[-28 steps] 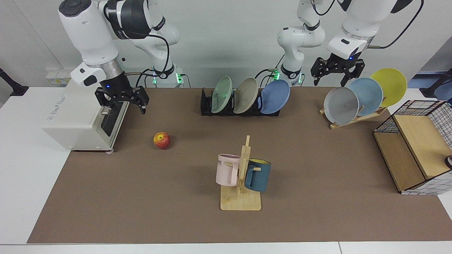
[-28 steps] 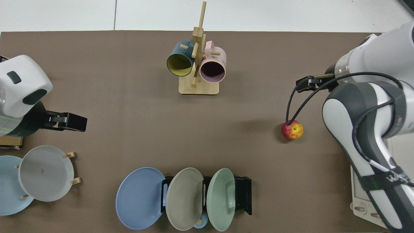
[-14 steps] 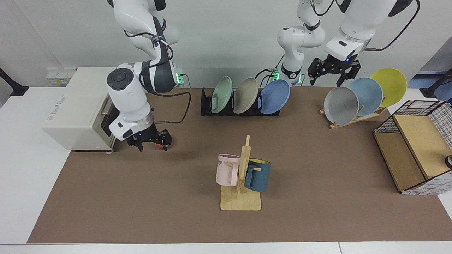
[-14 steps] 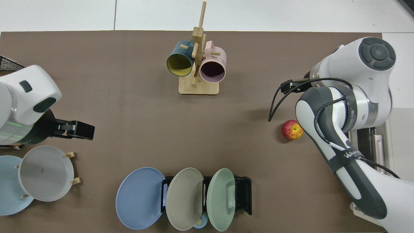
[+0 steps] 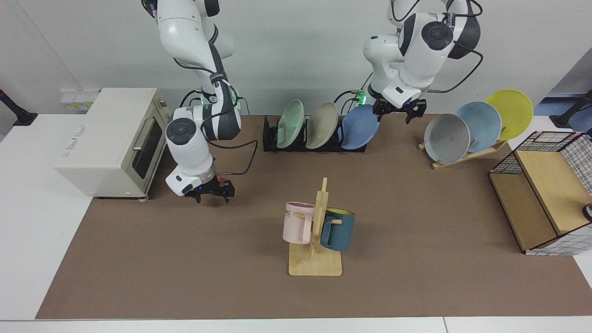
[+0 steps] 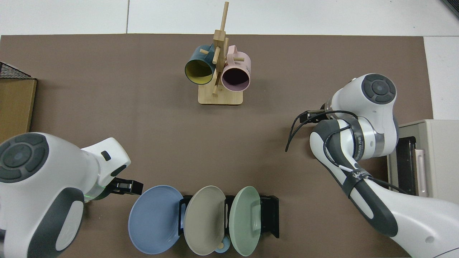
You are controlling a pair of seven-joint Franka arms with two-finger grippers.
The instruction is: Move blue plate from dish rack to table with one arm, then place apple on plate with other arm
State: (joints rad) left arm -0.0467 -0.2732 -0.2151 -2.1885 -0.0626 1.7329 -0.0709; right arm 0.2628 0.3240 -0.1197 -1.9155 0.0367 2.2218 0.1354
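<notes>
The blue plate (image 5: pixel 360 127) (image 6: pixel 155 218) stands on edge at one end of the black dish rack (image 5: pixel 270 138) (image 6: pixel 270 215), on the brown table (image 5: pixel 416 208). My left gripper (image 5: pixel 393 114) (image 6: pixel 125 186) hangs open just beside the plate's upper rim and holds nothing. My right gripper (image 5: pixel 212 195) is low over the table in front of the oven, where the apple lay a moment ago. The apple is hidden in both views, under the right arm's wrist (image 6: pixel 358 118) in the top view.
A pale green plate (image 5: pixel 290 122) and a beige plate (image 5: pixel 322 124) share the rack. A wooden mug tree (image 5: pixel 317 231) with two mugs stands mid-table. A toaster oven (image 5: pixel 111 138) sits by the right arm. A slanted wooden stand (image 5: pixel 462 155) with three plates and a wire-and-wood crate (image 5: pixel 541 194) are on the other side.
The right arm dropped and shifted over the apple, which no longer shows. The left gripper swung from above the wooden plate stand to the blue plate's rim.
</notes>
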